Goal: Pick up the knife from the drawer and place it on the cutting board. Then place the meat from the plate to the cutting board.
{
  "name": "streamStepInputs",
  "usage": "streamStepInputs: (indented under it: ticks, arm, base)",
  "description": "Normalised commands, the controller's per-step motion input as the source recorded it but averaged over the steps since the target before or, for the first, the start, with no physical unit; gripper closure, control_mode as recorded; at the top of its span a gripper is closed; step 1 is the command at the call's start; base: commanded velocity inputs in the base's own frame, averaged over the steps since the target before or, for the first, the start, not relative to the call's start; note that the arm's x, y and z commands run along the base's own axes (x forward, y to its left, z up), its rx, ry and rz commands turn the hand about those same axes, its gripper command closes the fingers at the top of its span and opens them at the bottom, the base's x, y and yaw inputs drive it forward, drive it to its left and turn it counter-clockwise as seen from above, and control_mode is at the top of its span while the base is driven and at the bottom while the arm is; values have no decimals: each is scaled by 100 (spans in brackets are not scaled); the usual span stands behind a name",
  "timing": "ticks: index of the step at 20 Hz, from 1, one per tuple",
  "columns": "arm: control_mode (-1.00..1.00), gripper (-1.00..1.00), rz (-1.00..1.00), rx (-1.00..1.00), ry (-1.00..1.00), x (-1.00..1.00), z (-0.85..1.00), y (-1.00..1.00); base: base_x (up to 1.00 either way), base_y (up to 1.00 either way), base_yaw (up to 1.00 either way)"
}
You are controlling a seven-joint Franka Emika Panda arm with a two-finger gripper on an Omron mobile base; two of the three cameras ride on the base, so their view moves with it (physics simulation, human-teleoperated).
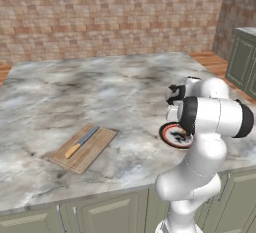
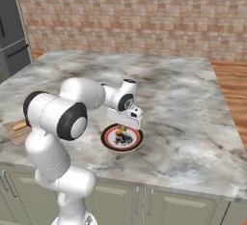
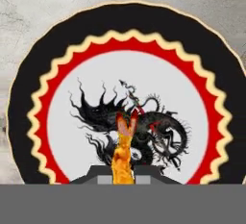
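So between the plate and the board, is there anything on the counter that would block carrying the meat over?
Nothing visible does. The counter between the plate and the board is bare marble. The knife lies along the board's left part, leaving its right side free. The pincer is right over the plate.

Counter (image 1: 125, 87) open between cutting board (image 1: 95, 152) and plate (image 2: 107, 143); knife (image 1: 81, 141) occupies board's left part.
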Motion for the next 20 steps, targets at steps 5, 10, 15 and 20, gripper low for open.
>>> streamStepInputs:
  ticks: [5,10,15,20]
  arm:
    - [-100,100,0,0,0,-13,44,55]
    - [-100,100,0,-1,0,0,10,97]
    - [-100,100,0,-3,0,0,5,100]
    - [-100,100,0,-4,0,0,3,100]
  base:
    - [0,0,0]
    - [0,0,0]
    - [0,0,0]
    - [0,0,0]
